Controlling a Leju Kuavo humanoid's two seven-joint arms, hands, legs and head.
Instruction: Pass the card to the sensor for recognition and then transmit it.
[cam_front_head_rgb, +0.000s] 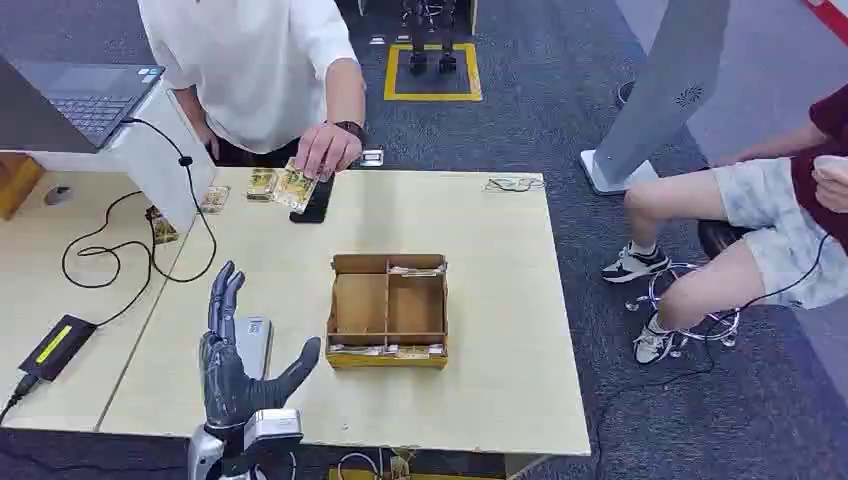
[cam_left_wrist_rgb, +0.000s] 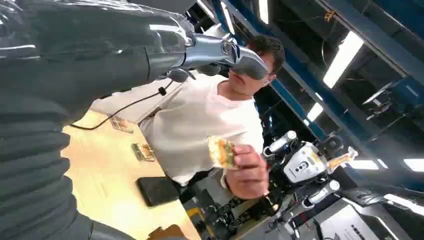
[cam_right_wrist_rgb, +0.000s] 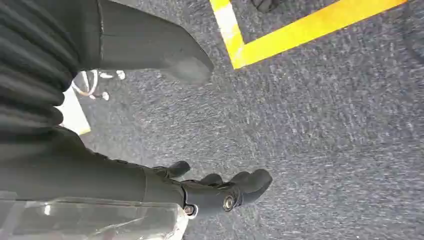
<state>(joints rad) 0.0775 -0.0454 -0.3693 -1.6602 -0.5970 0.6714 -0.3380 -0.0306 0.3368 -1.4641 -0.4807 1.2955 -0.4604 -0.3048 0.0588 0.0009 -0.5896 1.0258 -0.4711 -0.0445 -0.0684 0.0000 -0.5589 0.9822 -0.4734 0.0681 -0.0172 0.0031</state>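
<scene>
My left hand (cam_front_head_rgb: 237, 352) is raised above the near left part of the table (cam_front_head_rgb: 480, 400), fingers spread and palm empty. Under it lies a grey sensor device (cam_front_head_rgb: 253, 340). A person in a white shirt (cam_front_head_rgb: 255, 60) at the far side holds a yellowish card (cam_front_head_rgb: 294, 186) over a black phone-like slab (cam_front_head_rgb: 313, 203). In the left wrist view the same card (cam_left_wrist_rgb: 221, 151) sits in the person's fingers beyond my hand (cam_left_wrist_rgb: 150, 45). More cards (cam_front_head_rgb: 262, 183) lie on the table near it. My right hand (cam_right_wrist_rgb: 150, 125) hangs over grey carpet, thumb out and fingers extended, holding nothing.
A brown divided box (cam_front_head_rgb: 388, 310) with cards along its front and back stands mid-table. A laptop (cam_front_head_rgb: 85, 95) sits on a white stand at far left, black cables (cam_front_head_rgb: 120, 245) trailing to an adapter (cam_front_head_rgb: 55, 345). A seated person (cam_front_head_rgb: 760, 230) is at right.
</scene>
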